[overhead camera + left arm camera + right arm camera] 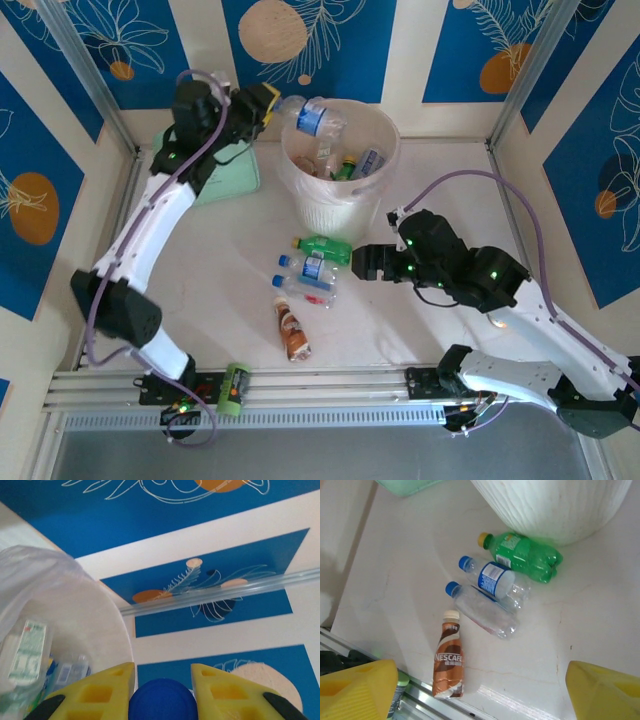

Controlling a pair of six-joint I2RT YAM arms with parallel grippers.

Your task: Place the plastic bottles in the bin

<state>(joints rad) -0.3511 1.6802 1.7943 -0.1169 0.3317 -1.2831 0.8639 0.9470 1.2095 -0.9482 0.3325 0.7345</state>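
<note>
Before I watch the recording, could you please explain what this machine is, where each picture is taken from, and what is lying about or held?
These are two robot arms bolted at the near edge of a table, each ending in a two-finger gripper. The wide picture comes from a fixed camera above and behind them; the other two come from cameras on the wrists. The left gripper is shut on a blue-capped bottle, holding it over the white bin, which already contains bottles. The right gripper hovers open and empty near four bottles lying on the table: a green bottle, a blue-labelled bottle, a plain clear bottle and a brown Nescafe bottle. A mint-green pouch lies beside the bin.
</note>
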